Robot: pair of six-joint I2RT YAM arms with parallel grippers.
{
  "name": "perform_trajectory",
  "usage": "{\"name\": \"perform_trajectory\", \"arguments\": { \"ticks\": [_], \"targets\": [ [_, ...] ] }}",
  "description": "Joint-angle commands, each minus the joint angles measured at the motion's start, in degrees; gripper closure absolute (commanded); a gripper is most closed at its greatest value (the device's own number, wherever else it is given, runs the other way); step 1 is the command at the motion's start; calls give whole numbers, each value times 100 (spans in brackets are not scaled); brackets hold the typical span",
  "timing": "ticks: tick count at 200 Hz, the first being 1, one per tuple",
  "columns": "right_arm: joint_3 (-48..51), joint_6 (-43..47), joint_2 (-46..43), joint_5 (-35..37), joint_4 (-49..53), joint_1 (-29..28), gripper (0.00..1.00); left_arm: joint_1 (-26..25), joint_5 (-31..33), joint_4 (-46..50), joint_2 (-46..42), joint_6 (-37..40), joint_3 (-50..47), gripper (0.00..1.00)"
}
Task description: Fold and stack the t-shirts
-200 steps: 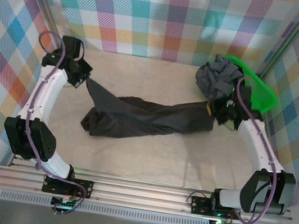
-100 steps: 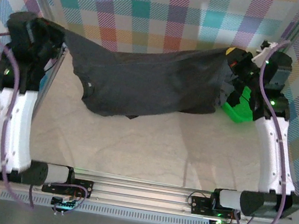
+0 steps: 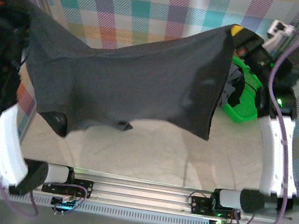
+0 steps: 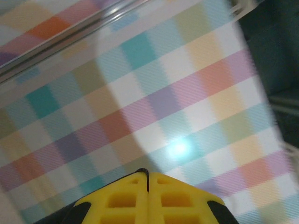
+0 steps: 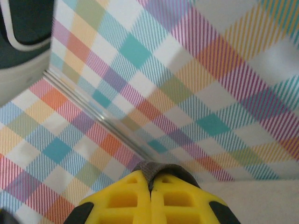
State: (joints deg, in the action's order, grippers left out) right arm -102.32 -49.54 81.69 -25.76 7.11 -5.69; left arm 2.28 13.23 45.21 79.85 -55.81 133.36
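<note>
Item 1: charcoal t-shirt (image 3: pixel 137 81). Hangs in the air above the table (image 3: pixel 187 163), stretched wide from far left to far right, with its lower edge sagging toward the near side and 1 sleeve dangling near left. 1 second ago it lay bunched on the table; half a second ago it hung lower along the far wall. It is now higher and spread broader.

Item 2: left gripper (image 4: pixel 148 179). Yellow fingers pressed together, holding the shirt's far-left corner as the top view shows. It sits far higher than 1 second ago.

Item 3: right gripper (image 5: pixel 150 181). Fingers pressed together, pinching a fold of grey cloth at their tips, at the shirt's far-right corner.

Item 4: green basket (image 3: pixel 244 107). Far right, just beside the shirt's right edge.
</note>
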Motion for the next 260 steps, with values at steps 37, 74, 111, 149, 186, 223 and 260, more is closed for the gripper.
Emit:
{"name": "perform_trajectory", "arguments": {
  "ticks": [37,74,111,149,186,223,260],
  "targets": [
    [-1941,3,2931,-1102,546,-681,100,870,-1877,298,2745,-237,648,100],
    [-4791,-126,4584,-1083,1324,-697,100,1085,-2538,406,3908,-384,2575,100],
    [-6600,-1115,5450,-976,923,-400,100,1563,-2755,-657,3365,-1074,2624,100],
    [-5279,-833,4350,-1028,845,-94,100,1733,-2668,-559,2231,-1283,2473,100],
    [-2522,44,2676,-746,1108,-19,100,1104,-2297,-545,-263,-1372,-1293,100],
    [1371,234,836,196,609,-11,100,-457,-1980,-329,-2274,-2104,-5591,100],
    [3590,315,212,932,1189,-60,70,-1327,-2012,-412,-3459,-2856,-8432,60]
  ]
}}
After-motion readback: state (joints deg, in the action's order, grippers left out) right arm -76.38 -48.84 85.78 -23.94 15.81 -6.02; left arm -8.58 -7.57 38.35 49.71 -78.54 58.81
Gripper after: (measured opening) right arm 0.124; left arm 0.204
